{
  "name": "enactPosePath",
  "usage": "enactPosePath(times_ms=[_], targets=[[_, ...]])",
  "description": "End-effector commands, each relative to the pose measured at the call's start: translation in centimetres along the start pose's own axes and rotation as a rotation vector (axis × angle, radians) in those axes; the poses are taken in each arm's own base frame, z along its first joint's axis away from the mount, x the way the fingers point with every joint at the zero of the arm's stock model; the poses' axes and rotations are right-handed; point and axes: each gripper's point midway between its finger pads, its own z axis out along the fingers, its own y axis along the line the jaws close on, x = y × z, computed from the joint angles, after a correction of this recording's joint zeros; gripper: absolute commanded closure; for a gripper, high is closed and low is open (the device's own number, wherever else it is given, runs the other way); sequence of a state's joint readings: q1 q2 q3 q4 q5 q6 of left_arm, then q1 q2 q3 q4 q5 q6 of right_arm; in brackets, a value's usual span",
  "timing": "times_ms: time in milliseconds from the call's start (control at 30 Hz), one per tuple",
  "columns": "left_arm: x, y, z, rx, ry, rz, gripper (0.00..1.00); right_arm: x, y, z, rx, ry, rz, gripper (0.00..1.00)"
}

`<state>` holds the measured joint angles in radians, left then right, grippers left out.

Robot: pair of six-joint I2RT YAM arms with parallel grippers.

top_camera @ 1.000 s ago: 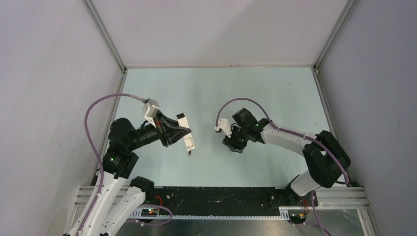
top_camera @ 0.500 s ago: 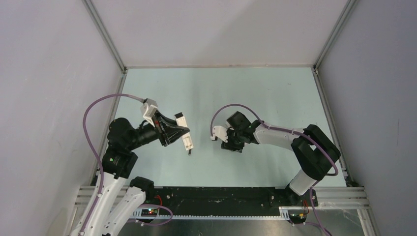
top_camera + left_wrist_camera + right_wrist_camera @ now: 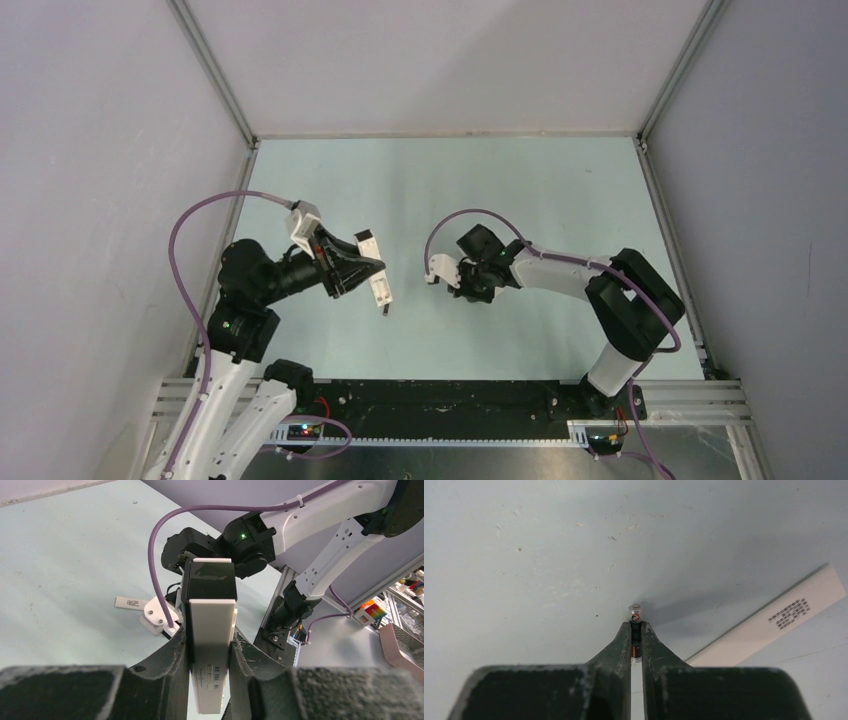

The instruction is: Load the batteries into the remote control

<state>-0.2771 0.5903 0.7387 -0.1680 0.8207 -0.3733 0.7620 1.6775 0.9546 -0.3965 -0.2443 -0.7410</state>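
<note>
The table (image 3: pixel 520 190) is pale green, and its near edge is covered by the arms' black mounting rail. The left arm (image 3: pixel 250 290) runs off the bottom of the top view. The right arm (image 3: pixel 600 290) reaches in towards the remote control (image 3: pixel 378 280) from that thing's right.

The left gripper (image 3: pixel 366 272) is clamped on the remote's long sides. In the left wrist view its fingers (image 3: pixel 172 655) hide the remote's lower edges but its near end shows. The remote clears the table. Its long axis runs near to far in the top view. The black end points to the back wall and the white end to the arm bases.

The right gripper (image 3: pixel 636 629), right of the remote and apart from it, is pinched on a battery (image 3: pixel 636 615). In the top view that gripper covers the cell entirely. In the right wrist view the fingertips hide the battery's middle. Its long axis lies in line with the fingers, with the metal cap pointing away from the wrist.

A white labelled strip (image 3: pixel 774 617) lies flat just beside the battery, on the side away from the remote. One end passes behind the right finger.
</note>
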Motion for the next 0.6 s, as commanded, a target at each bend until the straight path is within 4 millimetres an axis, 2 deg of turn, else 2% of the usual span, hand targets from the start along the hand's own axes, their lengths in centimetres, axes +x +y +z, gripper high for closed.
enactPosePath(times_ms=[0,167,267,300,333,367,467,567], targets=[[-1.2,-0.8,-0.2,0.029,-0.022,0.039,0.92,-0.2,0.4,-0.6,-0.038,0.022,0.096,0.96],[-1.3,-0.5,-0.1,0.016,-0.026,0.024,0.92,-3.5,0.2,-3.1,-0.066,-0.146,0.264,1.0],[-1.1,-0.1,0.3,0.01,-0.032,-0.035,0.92,-6.3,-0.3,-6.1,-0.052,-0.286,0.357,1.0],[-1.6,-0.2,0.6,0.026,-0.056,-0.067,0.92,-6.7,-0.4,-6.7,-0.051,-0.312,0.373,1.0],[-1.3,-0.1,0.9,0.037,-0.062,-0.093,0.92,-7.7,-0.8,-8.1,-0.023,-0.364,0.404,1.0],[-1.9,-0.2,1.2,0.056,-0.089,-0.118,0.91,-7.8,-1.4,-8.7,0.008,-0.379,0.433,1.0],[-1.9,0.6,1.9,0.057,-0.114,-0.172,0.91,-9.4,-2.9,-12.3,0.097,-0.492,0.573,1.0],[-2.5,0.7,2.5,0.075,-0.158,-0.238,0.91,-9.5,-4.8,-15.5,0.236,-0.562,0.712,1.0]])
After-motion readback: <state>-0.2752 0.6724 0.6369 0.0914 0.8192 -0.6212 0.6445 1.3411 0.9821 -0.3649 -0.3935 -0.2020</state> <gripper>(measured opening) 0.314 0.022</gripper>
